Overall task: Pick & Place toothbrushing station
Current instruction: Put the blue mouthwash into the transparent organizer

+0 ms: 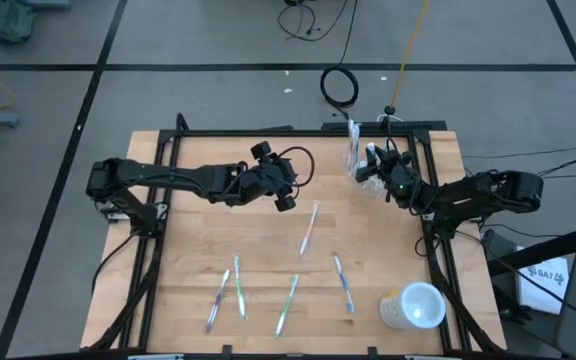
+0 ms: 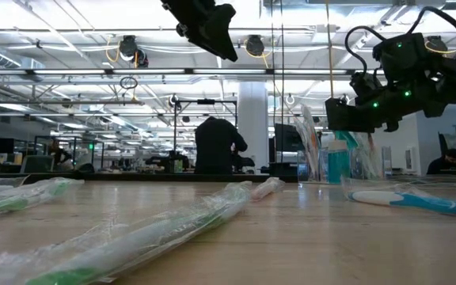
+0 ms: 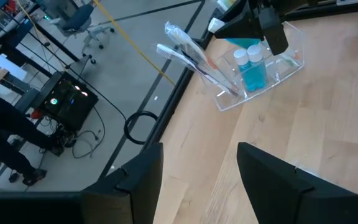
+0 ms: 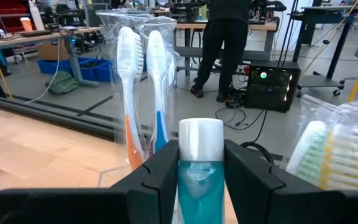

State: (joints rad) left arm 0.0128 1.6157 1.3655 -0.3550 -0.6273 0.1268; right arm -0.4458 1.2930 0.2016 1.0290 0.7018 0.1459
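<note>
The toothbrushing station [image 1: 354,158] is a clear plastic holder at the table's far right. Wrapped toothbrushes [image 4: 138,74] and blue white-capped tubes [image 3: 250,68] stand in it. My right gripper [image 4: 201,180] is at the station, shut on one blue tube [image 4: 201,155]. My left gripper [image 1: 286,195] hangs open and empty above the table's middle, left of the station. Several wrapped toothbrushes [image 1: 308,230] lie flat on the table. My right gripper pinches the blue tube between its two fingers [image 4: 160,171], on the tube's blue body [image 4: 199,177] just below the white cap [image 4: 201,140]. The tube stands upright between the fingers. The fingers hide its foot, so I cannot tell whether it is lifted out of the holder.
A larger whitish cup [image 1: 415,306] lies at the near right corner. Wrapped toothbrushes [image 1: 238,288] are spread over the near half of the table. A black frame [image 1: 428,240] runs along the table's edges. A person [image 2: 216,146] stands in the room beyond.
</note>
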